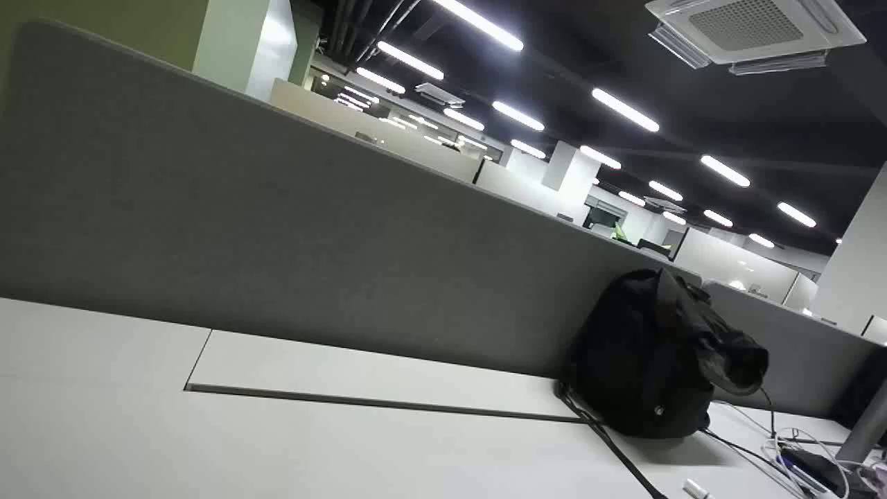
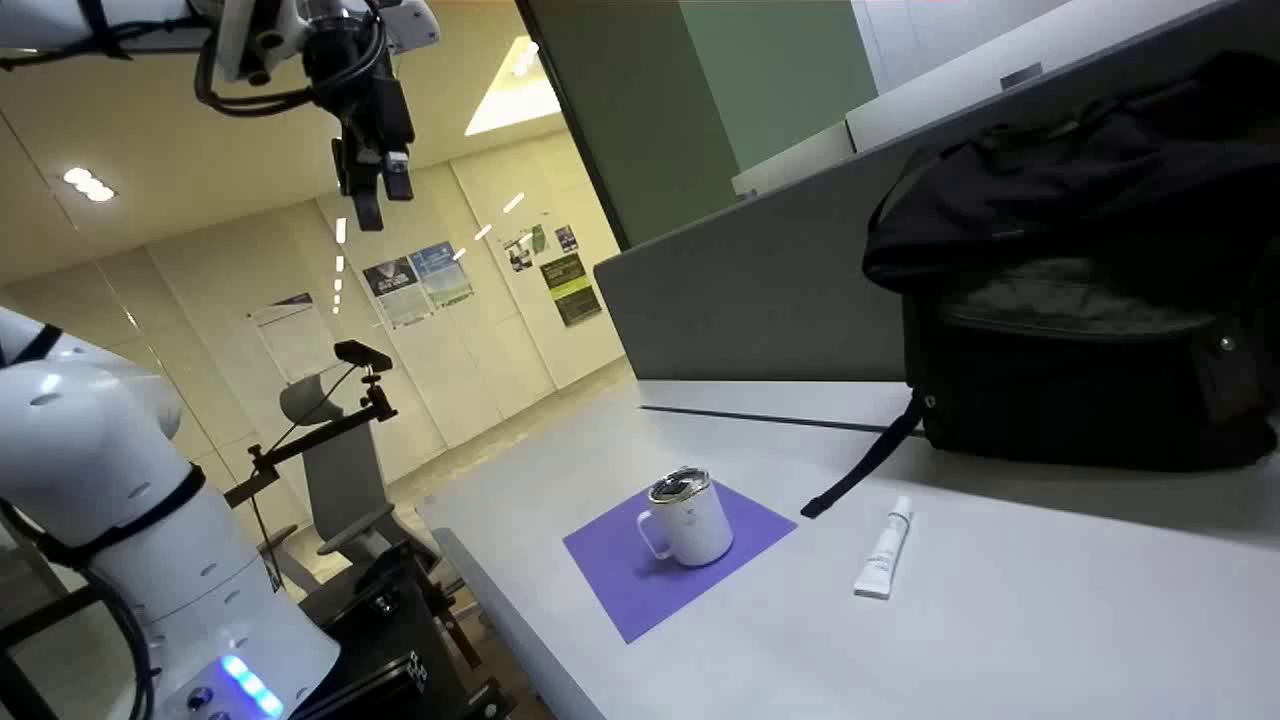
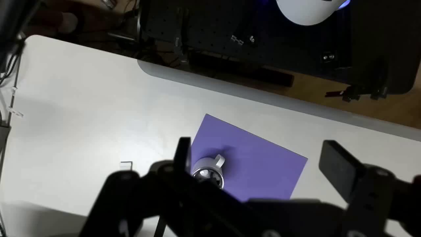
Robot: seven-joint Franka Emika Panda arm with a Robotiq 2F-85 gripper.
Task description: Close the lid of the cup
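Observation:
A white cup (image 2: 698, 525) with a handle and a metal rim stands upright on a purple sheet (image 2: 630, 590) on the white table. Its lid (image 2: 680, 485) looks dark and shiny inside the rim; I cannot tell how far it is closed. My gripper (image 2: 383, 205) is open and empty, high above and apart from the cup. In the wrist view the gripper (image 3: 258, 144) has its fingers wide apart, and the cup (image 3: 207, 163) shows near the left finger, partly hidden by it. The cup and gripper are out of view in an exterior view showing mostly the divider.
A white tube (image 2: 885, 555) lies on the table beside the sheet. A black backpack (image 2: 1080, 350) stands against the grey divider (image 2: 770, 310), its strap (image 2: 868, 470) trailing on the table. Cables (image 1: 783, 443) lie past the backpack. The table's edge (image 2: 510, 620) faces the robot base.

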